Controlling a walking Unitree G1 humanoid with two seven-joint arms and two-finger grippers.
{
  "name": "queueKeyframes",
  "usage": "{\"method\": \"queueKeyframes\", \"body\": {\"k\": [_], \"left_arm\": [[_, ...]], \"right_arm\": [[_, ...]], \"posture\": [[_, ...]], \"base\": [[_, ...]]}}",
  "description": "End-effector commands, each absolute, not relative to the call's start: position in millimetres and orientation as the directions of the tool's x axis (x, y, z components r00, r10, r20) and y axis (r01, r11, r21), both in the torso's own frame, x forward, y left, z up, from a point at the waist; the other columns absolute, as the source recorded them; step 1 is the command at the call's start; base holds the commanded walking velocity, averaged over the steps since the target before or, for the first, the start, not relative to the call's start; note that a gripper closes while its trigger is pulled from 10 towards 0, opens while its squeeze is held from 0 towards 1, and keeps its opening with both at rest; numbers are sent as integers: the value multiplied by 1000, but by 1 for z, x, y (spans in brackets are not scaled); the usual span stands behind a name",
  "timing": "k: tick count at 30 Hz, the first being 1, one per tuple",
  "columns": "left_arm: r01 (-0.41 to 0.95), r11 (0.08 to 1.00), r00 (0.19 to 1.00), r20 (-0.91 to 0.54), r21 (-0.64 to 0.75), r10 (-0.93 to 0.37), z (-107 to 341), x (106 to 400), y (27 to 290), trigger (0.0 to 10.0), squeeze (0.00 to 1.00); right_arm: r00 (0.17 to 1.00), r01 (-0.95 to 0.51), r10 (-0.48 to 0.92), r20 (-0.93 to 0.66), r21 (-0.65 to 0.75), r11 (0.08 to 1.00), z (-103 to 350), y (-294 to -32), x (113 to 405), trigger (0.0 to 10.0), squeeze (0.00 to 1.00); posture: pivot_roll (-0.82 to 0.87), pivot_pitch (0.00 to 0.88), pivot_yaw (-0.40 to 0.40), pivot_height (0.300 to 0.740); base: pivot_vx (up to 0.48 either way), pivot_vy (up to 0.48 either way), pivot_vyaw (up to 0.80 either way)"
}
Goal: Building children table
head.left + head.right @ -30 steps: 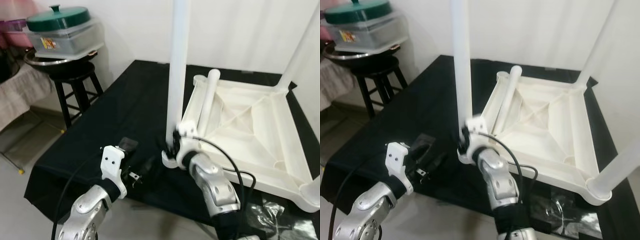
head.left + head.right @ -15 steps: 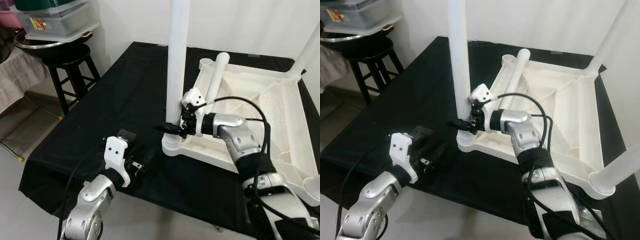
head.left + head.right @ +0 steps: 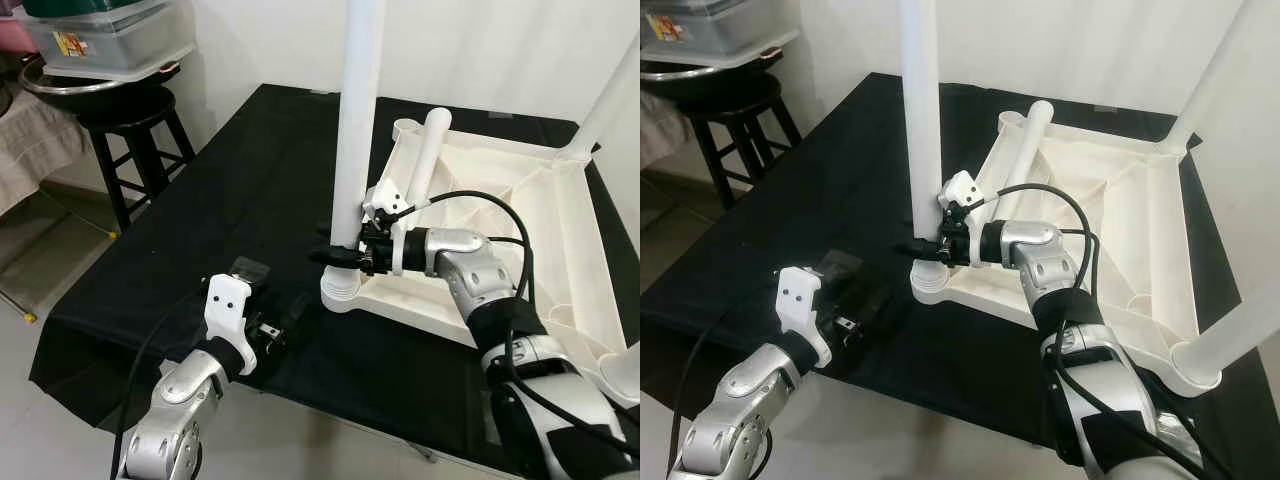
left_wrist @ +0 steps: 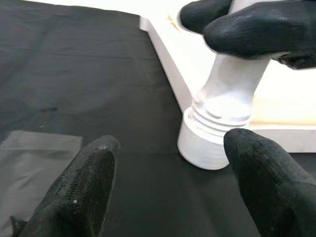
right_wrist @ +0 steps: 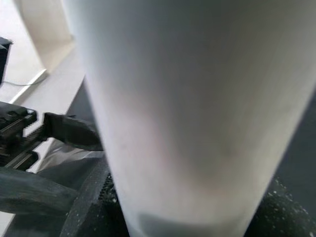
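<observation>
The upright white leg (image 3: pixel 355 120) runs out past the top edge, so its upper end is cut off; a second leg (image 3: pixel 608 100) at the far corner leaves the frame the same way. The right claw (image 3: pixel 335 255) sits partly behind that upright leg, hiding one finger. In the right wrist view the leg (image 5: pixel 197 108) is a close, blurred mass. The stool's (image 3: pixel 140 130) container (image 3: pixel 100 35) is cropped at the corner.

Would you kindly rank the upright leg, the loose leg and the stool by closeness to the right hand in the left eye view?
1. Upright leg: gripped by the right hand.
2. Loose leg: just behind, lying in the tabletop.
3. Stool: far left, off the table.
</observation>
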State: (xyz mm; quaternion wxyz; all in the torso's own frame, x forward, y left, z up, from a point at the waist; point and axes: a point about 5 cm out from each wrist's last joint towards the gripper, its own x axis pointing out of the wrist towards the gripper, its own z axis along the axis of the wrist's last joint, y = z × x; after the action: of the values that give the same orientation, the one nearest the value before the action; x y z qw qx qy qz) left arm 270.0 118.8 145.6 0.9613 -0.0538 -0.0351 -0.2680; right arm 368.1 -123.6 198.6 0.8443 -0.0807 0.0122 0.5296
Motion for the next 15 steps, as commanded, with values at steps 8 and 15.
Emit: {"method": "queueKeyframes", "body": {"k": [8, 15], "left_arm": [[504, 859, 864, 81, -91, -498, 145, 275, 127, 10000, 0], [504, 862, 863, 62, -54, -501, 145, 283, 121, 10000, 0]], "right_arm": [[895, -417, 377, -239, -148, 897, 133, -97, 322, 0, 0], [829, -549, 501, -250, -185, 815, 127, -70, 320, 0, 0]], "posture": [[6, 199, 20, 740], [25, 164, -5, 740]], "base": [[0, 0, 0], [0, 0, 0]]}}
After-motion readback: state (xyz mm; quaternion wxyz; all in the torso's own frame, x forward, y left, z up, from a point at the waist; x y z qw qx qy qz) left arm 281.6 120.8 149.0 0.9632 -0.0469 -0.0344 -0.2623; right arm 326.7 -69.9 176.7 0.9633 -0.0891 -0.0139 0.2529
